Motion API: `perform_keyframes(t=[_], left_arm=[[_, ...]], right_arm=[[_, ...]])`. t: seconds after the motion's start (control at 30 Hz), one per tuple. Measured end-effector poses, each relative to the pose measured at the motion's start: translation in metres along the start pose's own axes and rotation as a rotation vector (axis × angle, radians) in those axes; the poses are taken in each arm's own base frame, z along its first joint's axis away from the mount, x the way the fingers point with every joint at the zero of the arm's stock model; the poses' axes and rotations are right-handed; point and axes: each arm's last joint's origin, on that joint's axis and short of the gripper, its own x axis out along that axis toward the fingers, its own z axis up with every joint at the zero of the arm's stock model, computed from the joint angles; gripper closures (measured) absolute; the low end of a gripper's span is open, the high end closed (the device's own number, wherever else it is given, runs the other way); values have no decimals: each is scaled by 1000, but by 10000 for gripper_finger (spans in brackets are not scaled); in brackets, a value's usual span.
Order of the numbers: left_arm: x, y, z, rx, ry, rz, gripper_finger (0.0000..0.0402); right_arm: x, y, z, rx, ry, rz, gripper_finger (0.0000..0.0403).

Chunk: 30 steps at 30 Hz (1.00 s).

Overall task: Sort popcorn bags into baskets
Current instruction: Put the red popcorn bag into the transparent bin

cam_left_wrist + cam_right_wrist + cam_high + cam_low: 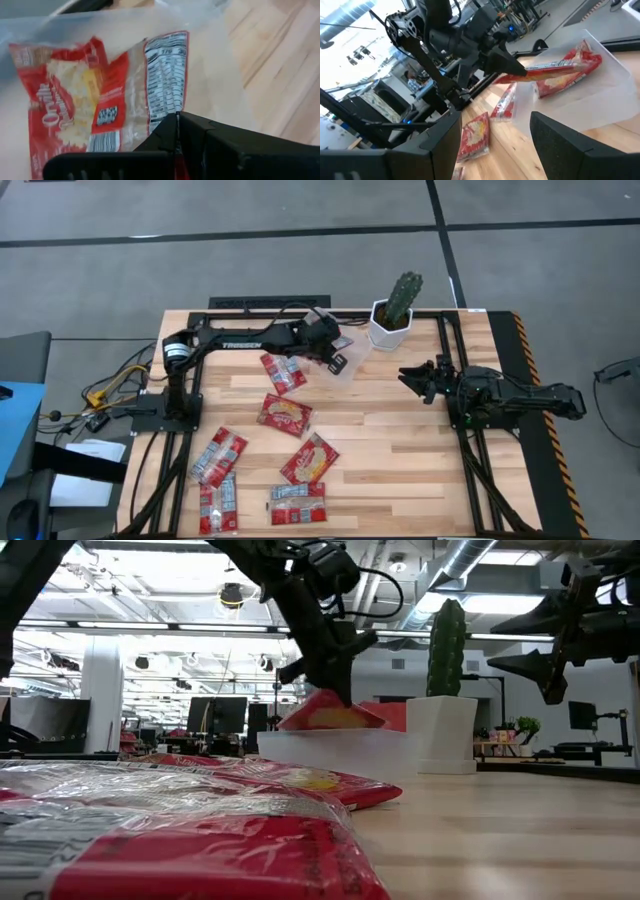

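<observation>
My left gripper (328, 352) hangs over the clear tub (352, 366) at the table's far middle, shut on a red popcorn bag (100, 95). That bag also shows in the low view (330, 718) and in the right wrist view (565, 70). Several more bags lie flat on the wood, among them one just left of the tub (283, 373), one nearer (285, 415) and one at the near edge (298, 503). My right gripper (408, 375) is open in the air to the right of the tub, touching nothing. My left gripper pinches the popcorn bag between its two fingers at the bag's edge beside the nutrition label (176, 111), coming from above and slanting down. The bag stretches away from the fingers, tilted, over the tub (605, 95). Whether its far end rests on the tub's floor I cannot tell.
A white faceted pot with a green cactus (393, 320) stands just right of the tub, close to both grippers. Black frame rails (460, 440) run along the table's sides. Bare wood (400, 460) lies between the scattered bags and the right arm.
</observation>
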Motion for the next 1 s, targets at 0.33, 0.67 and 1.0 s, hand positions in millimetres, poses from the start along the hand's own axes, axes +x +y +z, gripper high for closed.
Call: perform_keyframes(t=[0.33,0.67,1.0], left_arm=[[33,-7,-8,-34,-8,-33,401],[40,-17,-1,48,-43,-72,391],[35,-14,1,108,-11,-114,252]], right_arm=[[0,0,0,7,-2,-1,143],[1,-1,0,1,5,-6,143],[1,-1,0,-5,3,-8,143]])
